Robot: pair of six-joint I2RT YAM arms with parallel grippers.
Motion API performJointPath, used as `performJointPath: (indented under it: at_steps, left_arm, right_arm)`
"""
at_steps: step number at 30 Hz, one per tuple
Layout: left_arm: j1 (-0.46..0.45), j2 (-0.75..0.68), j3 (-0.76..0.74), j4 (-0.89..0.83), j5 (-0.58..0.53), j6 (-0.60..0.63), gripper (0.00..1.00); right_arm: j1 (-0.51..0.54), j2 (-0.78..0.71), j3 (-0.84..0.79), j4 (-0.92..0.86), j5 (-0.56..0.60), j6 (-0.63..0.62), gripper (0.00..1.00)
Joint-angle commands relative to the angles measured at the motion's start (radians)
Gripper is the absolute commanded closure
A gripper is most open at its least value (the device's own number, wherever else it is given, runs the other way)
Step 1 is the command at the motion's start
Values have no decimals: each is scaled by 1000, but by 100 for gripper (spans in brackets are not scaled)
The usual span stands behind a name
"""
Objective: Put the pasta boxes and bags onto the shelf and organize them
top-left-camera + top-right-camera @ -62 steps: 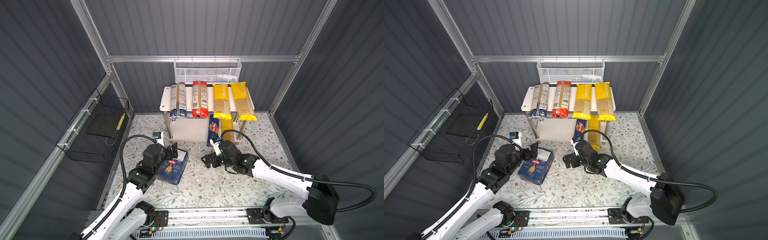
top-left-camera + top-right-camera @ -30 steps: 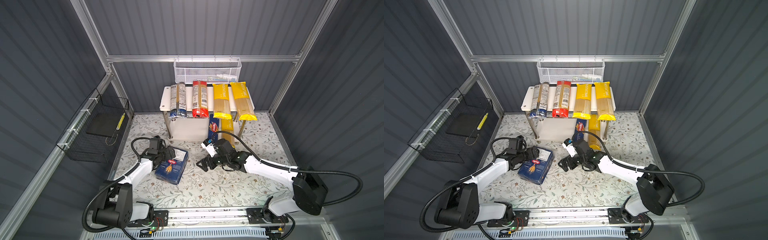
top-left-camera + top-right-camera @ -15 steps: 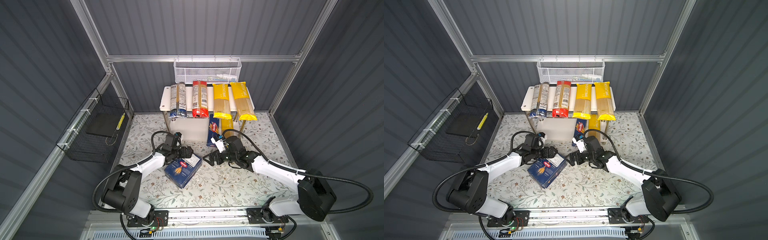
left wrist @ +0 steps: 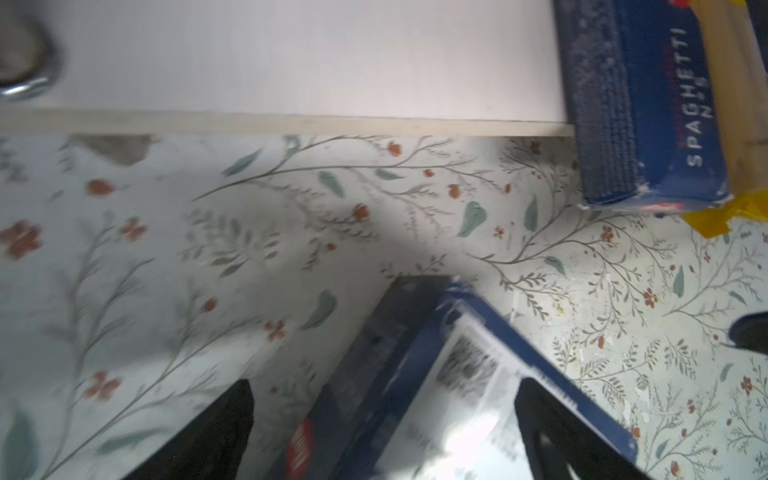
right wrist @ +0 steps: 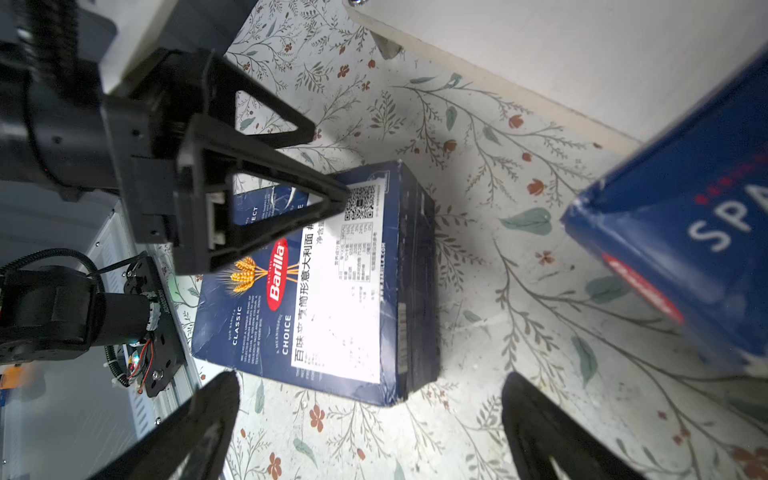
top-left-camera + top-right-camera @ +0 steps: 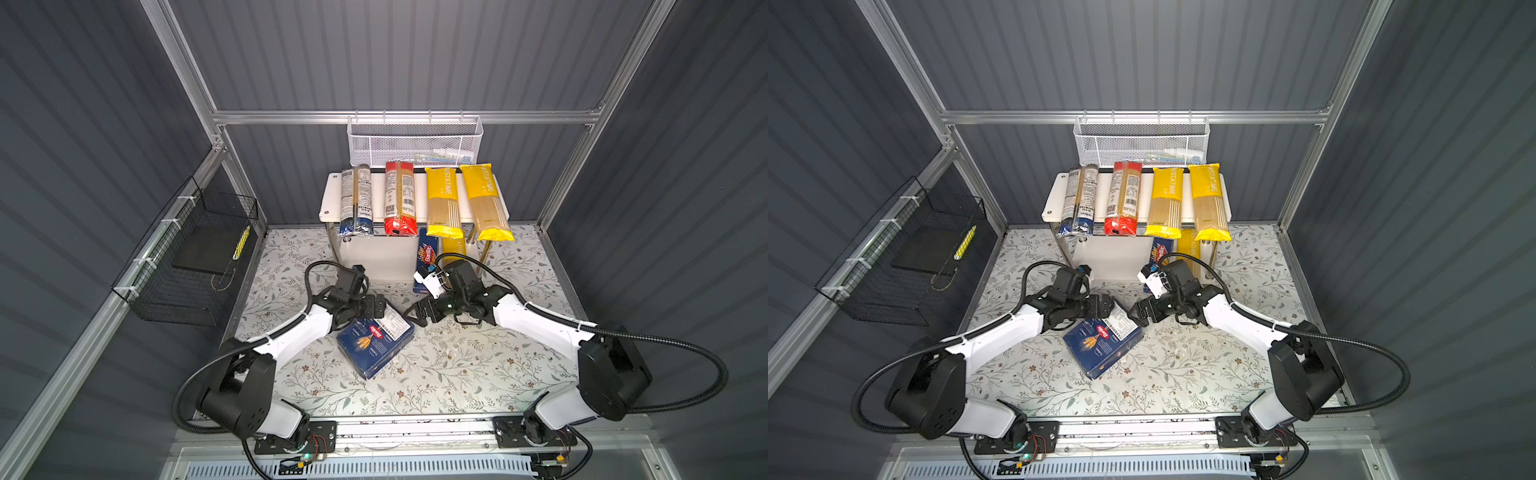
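spaghetti box (image 6: pixel 426 257) lies partly hidden under the top of the shelf (image 6: pixel 331 199).

Whole floor is covered by a flowery mat (image 6: pixel 457 374). Past the mat's far edge, a white mesh basket (image 6: pixel 415 143) hangs up on the grey ribbed wall (image 6: pixel 374 54), with some small stuff inside, can't tell what. Off the mat's left edge there's a black wire basket (image 6: pixel 187 266) with a yellow strip (image 6: pixel 242 242) in it.

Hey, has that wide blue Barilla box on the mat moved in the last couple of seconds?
Yes. The wide Barilla box has slid right and turned, from near the left front leg of the shelf toward its middle.
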Motion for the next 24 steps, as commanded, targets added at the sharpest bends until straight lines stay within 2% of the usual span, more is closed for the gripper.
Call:
performJointPath:
  at_steps: [1,4,9,12,17,24]
  left_arm:
    - [18,-104,-59,-168,-34,-77,1]
    - [21,-181,-49,-275,-25,-74,1]
    - [21,-276,-67,-359,3,-133,1]
    - [21,-309,-74,-414,50,-178,1]
    - [6,-381,-115,-456,108,-253,1]
    - [-9,-443,-173,-478,138,-275,1]
  right_arm:
    - [-1,51,45,-71,-47,-57,1]
    - [0,82,70,-76,-50,-62,1]
    - [6,105,99,-61,-76,-57,1]
    - [36,131,143,-117,-27,-71,1]
    - [61,160,152,-113,-14,-73,1]
    - [79,194,172,-114,14,-70,1]
